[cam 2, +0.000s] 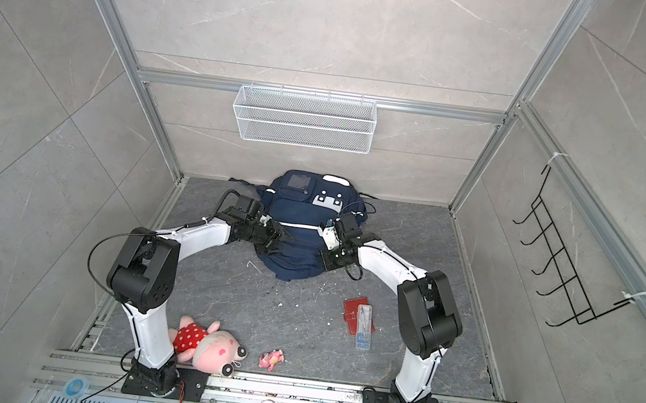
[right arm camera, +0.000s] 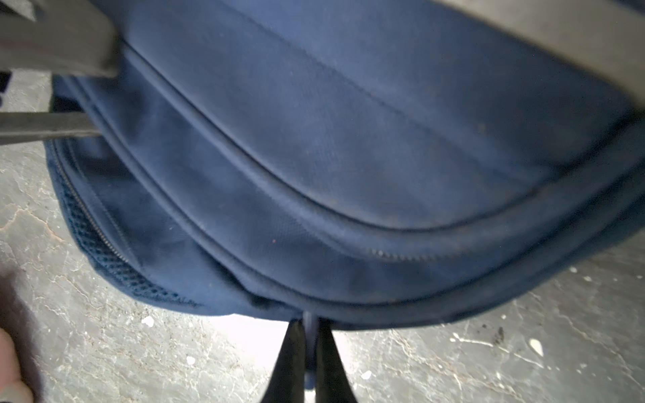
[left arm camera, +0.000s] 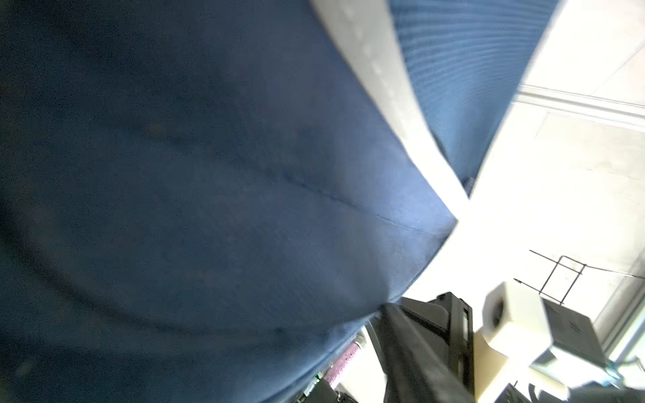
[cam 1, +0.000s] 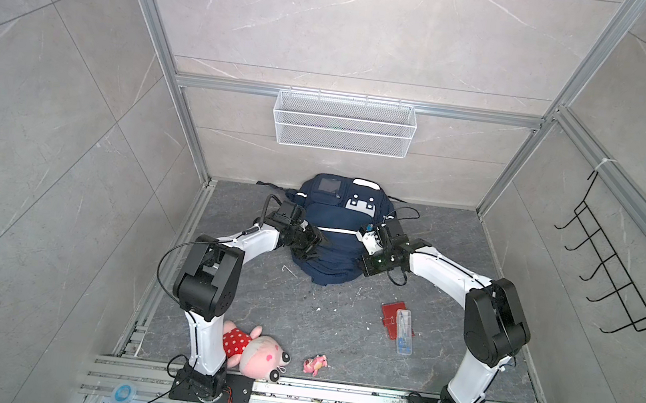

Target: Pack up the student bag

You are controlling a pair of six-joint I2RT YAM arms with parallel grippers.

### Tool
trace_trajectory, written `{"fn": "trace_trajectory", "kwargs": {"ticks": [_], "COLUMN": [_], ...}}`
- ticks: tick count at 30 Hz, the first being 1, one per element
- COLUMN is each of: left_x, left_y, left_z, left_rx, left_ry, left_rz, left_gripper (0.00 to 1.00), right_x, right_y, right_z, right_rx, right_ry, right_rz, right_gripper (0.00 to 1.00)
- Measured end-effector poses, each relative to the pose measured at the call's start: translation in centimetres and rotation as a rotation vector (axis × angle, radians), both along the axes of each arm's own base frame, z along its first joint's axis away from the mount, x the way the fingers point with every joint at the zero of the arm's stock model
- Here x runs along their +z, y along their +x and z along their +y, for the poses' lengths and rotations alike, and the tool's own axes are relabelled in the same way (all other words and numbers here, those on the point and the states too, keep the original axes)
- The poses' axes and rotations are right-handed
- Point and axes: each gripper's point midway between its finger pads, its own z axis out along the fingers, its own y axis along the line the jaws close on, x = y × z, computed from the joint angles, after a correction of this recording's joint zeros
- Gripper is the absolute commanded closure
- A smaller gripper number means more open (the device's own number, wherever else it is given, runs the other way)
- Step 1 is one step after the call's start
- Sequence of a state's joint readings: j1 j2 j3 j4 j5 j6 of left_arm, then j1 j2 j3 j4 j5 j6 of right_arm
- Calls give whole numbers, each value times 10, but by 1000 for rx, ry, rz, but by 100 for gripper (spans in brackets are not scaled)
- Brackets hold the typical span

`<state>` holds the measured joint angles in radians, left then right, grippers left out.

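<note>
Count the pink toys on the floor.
2. The big pink plush lies against the left arm's lower link; the small pink toy lies just right of it, apart. Others may be hidden under the student bag.

You had an open stretch of desk (cam 1: 299, 312) in the middle, in front of the student bag (cam 1: 328, 215). Both flanks of the bag were occupied. The left end effector (cam 1: 319, 248) sat at its left side with fingers apart, and the right end effector (right arm camera: 310, 324) was pinched shut at its near edge. Toward your right arm's side, a red notebook (cam 1: 389, 313) with a clear case (cam 1: 404, 338) lying across it stood in the way. A plush toy (cam 1: 252, 353) lay against the left arm (cam 1: 208, 339) low down, with a small pink toy (cam 1: 315, 364) near it. Above the bag, the wire basket (cam 1: 343, 123) hung well apart from it.
</note>
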<state>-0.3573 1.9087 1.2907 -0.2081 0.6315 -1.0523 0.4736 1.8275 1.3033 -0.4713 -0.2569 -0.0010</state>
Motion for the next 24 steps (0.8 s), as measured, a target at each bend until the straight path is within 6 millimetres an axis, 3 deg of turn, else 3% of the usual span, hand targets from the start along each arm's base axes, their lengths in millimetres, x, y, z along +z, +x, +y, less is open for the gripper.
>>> {"fn": "trace_trajectory", "kwargs": {"ticks": [3, 4, 9, 16, 24], "left_x": [-5, -6, -5, -2, 17], "left_y": [2, 1, 2, 1, -9], "left_z": [0, 1, 2, 9, 25], "left_rx": [0, 3, 3, -30, -129], "left_ry": [4, 6, 4, 0, 35], "left_rz": [7, 11, 9, -11, -116], "left_gripper": [97, 100, 100, 100, 100], "right_x": [4, 7, 20, 24, 37], "right_y": [-1, -2, -7, 9, 22], "right_z": [-4, -5, -14, -49, -62], "right_rx": [-9, -11, -50, -182, -214], "right_ry": [-9, -7, 13, 60, 105], "right_rz": [-13, -18, -40, -43, -41], "right_gripper": [100, 100, 100, 100, 100]}}
